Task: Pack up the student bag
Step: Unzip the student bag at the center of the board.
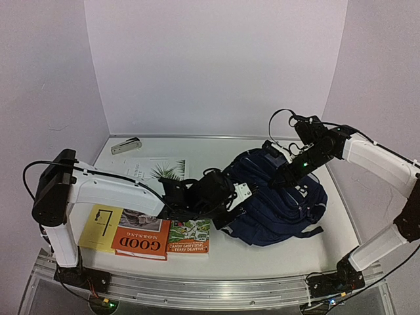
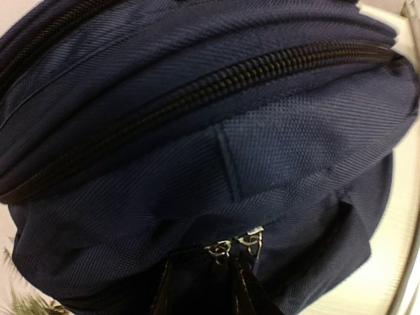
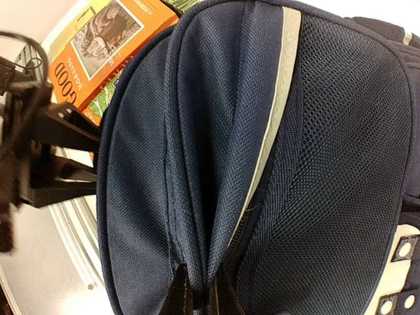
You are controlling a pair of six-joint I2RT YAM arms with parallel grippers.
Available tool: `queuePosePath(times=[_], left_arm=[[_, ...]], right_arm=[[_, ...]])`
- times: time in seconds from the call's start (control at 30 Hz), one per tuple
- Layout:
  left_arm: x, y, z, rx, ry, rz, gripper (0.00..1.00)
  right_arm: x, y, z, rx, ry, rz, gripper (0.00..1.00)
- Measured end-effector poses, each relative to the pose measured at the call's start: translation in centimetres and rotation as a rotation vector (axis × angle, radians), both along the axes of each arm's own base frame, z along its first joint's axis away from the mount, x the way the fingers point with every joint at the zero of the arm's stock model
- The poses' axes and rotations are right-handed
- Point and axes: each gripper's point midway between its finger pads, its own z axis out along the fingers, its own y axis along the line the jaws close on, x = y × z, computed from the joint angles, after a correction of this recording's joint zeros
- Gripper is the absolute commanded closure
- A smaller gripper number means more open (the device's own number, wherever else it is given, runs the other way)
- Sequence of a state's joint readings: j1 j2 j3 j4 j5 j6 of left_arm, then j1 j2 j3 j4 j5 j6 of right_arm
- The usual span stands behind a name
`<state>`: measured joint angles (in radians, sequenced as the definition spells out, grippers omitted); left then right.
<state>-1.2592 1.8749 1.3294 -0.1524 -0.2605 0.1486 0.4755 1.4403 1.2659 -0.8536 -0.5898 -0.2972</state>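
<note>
Step in hand: judged to be opening the student bag (image 1: 275,203) ahead of any loading. Every zip line in sight is closed.

Right gripper (image 3: 199,292): clenched on a raised fold of the bag's navy fabric. The fold runs straight down between the two fingers, just beside the grey strip (image 3: 279,98).

Left gripper (image 2: 210,292): the fingers stand narrowly apart on either side of the metal zip pulls (image 2: 235,246). The view is too close and dark there to say whether a pull is actually caught, so a grip cannot be confirmed.

Bag relative to right gripper: touching, with its bulk spreading ahead of and to both sides of the fingertips.

Bag relative to left gripper: fills everything ahead. The pulls sit just past the fingertips and a long closed zip (image 2: 197,92) runs across further ahead.

Method advised: confirm one pull is seated between the pads before drawing. Draw along the line of the zip, not away from the fabric. Keep the right-hand pinch firm so the cloth stays taut and the bag does not slide.

Risk, as judged: soft fabric may bunch at the slider, or the small pull may slip free.

Contents waiting: the orange book (image 1: 139,241) lies behind the left gripper, beside its arm and apart from the bag.
</note>
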Motion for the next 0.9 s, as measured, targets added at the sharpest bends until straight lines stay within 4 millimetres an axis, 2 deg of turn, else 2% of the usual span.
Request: queuePosePath(times=[0.17,0.33,0.53,0.77,0.9], left_arm=[[0.2,-0.8,-1.6,0.083,-0.091,0.016,0.84],[0.5,-0.6,-1.6,0.099,-0.128,0.043,0.99],[0.7,0.2,-1.2,0.099,-0.14,0.062,1.0],[0.2,2.2,0.3,0.041,-0.115,0.091,1.0],[1.1,3.8,1.4,-0.023,-0.069,0.132,1.0]], right_arm=[[-0.2,-0.1,-0.1,-0.002,0.01,0.001,1.0],[-0.1,0.0,0.0,0.002,0.007,0.002,1.0],[0.0,0.1,0.1,0.003,-0.008,0.014,1.0],[0.0,0.0,0.0,-0.011,-0.046,0.055,1.0],[-0.4,-0.4,-0.1,-0.026,-0.07,0.088,1.0]])
